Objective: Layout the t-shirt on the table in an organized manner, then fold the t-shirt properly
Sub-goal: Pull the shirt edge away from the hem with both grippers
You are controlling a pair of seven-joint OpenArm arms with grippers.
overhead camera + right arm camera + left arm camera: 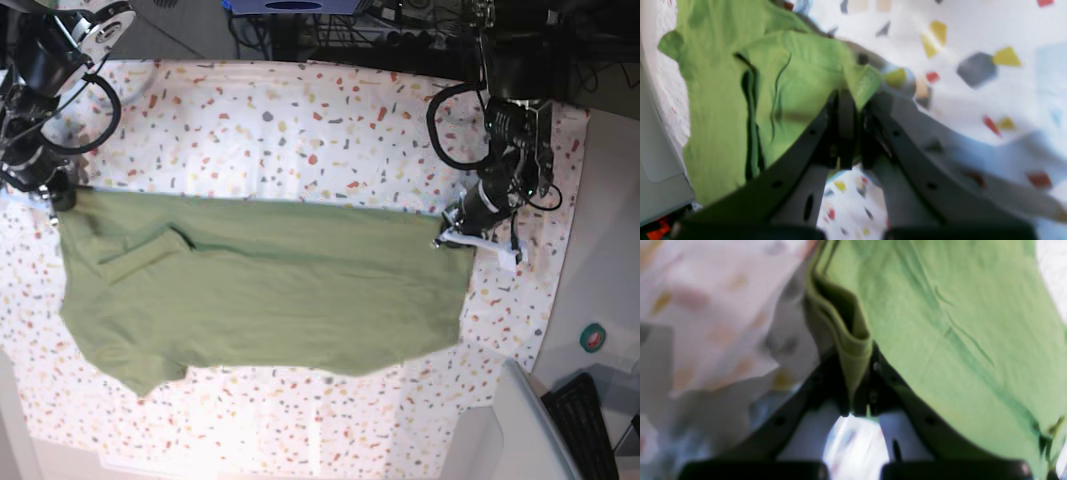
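The olive-green t-shirt [260,290] lies spread across the speckled table [300,130], its upper edge stretched straight between my two grippers. One sleeve is folded onto the body at the left. My left gripper [447,238] is shut on the shirt's right upper corner; in the left wrist view its jaws [857,390] pinch a fold of green cloth [940,323]. My right gripper [65,196] is shut on the left upper corner; in the right wrist view [853,113] a cloth corner [723,100] sits between the closed fingers.
A grey-white bin [515,430] stands off the table at the bottom right, beside a tape roll [593,337] and a black object [585,425]. Cables and dark equipment [400,30] line the far edge. Speckled cloth [973,33] shows around the shirt.
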